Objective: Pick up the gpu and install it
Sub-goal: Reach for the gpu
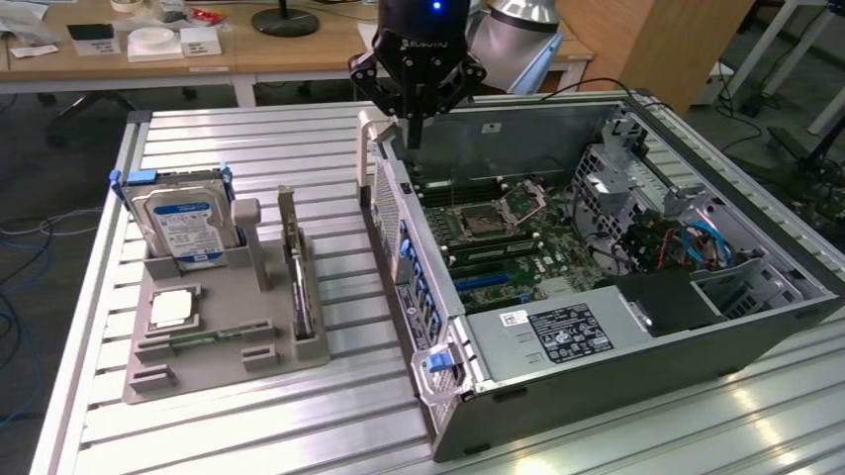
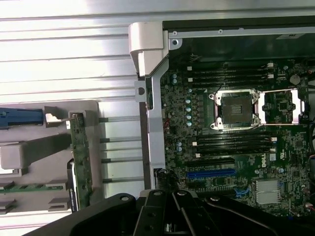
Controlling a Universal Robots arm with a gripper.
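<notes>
Wooden desk (image 1: 264, 54) behind, wooden cabinet (image 1: 674, 40) beside; dark floor (image 1: 27, 178), cables (image 1: 16, 233) trailing.

Exterior view looks down obliquely from afar, wrist view straight down, closer, sharing the motherboard (image 1: 568, 247).

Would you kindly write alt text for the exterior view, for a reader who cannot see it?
The robot's gripper, shut and empty, hangs above an open computer case showing its motherboard. On the exterior view's left, a grey holder holds the gpu upright beside a blue-labelled hard drive.
</notes>
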